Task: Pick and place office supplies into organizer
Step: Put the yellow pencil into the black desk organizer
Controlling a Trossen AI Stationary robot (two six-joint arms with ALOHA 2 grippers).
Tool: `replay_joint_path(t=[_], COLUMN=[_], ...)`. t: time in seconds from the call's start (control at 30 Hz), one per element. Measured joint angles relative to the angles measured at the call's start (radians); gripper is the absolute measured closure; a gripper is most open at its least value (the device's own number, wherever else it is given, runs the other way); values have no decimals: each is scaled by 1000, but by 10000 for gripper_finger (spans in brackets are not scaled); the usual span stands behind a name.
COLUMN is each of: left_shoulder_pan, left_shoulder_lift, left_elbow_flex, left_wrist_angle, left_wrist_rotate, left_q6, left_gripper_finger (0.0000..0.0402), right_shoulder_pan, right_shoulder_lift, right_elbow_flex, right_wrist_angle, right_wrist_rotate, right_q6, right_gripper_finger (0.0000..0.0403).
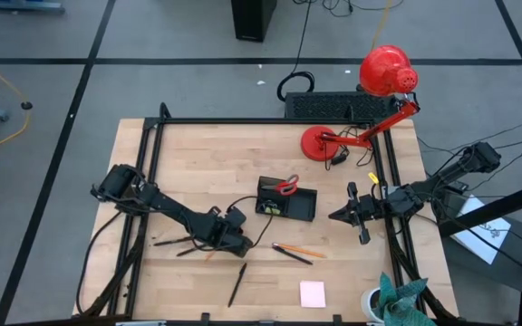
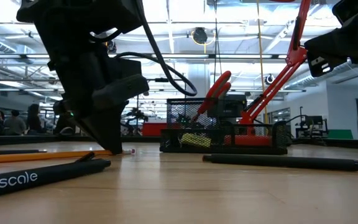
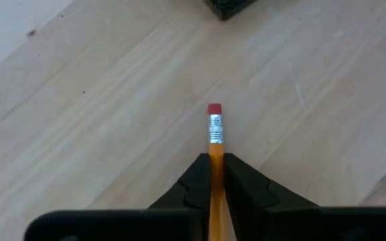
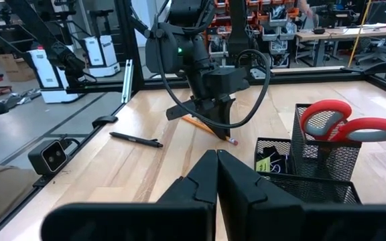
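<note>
- The left tool (image 1: 235, 243) is reaching down to the bench (image 1: 198, 163), its narrow fingers (image 3: 236, 181) lying along both sides of an orange pencil (image 3: 215, 150) whose red eraser end is pointing out ahead of them.
- The pencil is lying flat on the bench, a little way to the left of the organizer (image 1: 286, 201).
- The right tool (image 1: 338, 215) is hovering just right of the organizer, its fingers pressed fully together and holding nothing.
- The red-handled scissors (image 1: 285, 187) are standing in the organizer's taller section, and a yellow-green piece (image 4: 269, 163) is sitting in a lower compartment.
- Black pens (image 1: 236, 284) and a pink sticky-note pad (image 1: 313, 293) are lying on the bench nearer its front edge.
- A red desk lamp (image 1: 370, 104) is standing at the back right.
</note>
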Motion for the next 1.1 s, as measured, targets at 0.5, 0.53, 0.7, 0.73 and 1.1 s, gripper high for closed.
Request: replay_joint_path(t=[0.5, 0.53, 0.7, 0.73, 1.1], left_shoulder_pan=[-21, -21, -18, -19, -18], left_shoulder_lift=[0, -8, -43, -53, -129], left_elbow_flex=[2, 2, -1, -2, 1], left_wrist_angle=[27, 28, 16, 13, -29], left_wrist_rotate=[-15, -12, 34, 34, 90], left_q6=[71, 78, 87, 97, 195], left_gripper_finger=[231, 228, 222, 222, 222], right_shoulder_pan=[0, 0, 0, 0, 0], right_shoulder_lift=[11, 16, 41, 45, 75], right_elbow_flex=[0, 0, 0, 0, 0], right_wrist_angle=[0, 0, 1, 1, 1], right_wrist_rotate=[0, 0, 0, 0, 4], right_q6=[1, 1, 29, 31, -49], right_gripper_finger=[403, 403, 403, 403, 403])
